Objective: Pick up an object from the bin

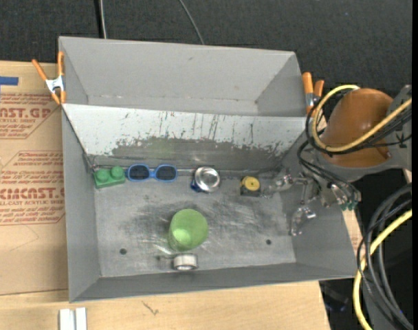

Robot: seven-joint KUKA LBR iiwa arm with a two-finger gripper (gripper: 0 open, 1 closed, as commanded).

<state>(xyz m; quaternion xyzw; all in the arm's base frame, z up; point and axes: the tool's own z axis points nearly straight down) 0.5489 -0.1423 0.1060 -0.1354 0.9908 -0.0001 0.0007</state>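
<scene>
Hanging low at the view's right side of the grey bin (174,74), the gripper (300,208) was nearest a small yellow round piece (250,184), which lay just leftward of it along the back wall, untouched. Whether the gripper was released or clenched could not be told.

The bin (126,126) is scuffed matt grey metal; the green cup (188,228) looks smooth plastic.
</scene>
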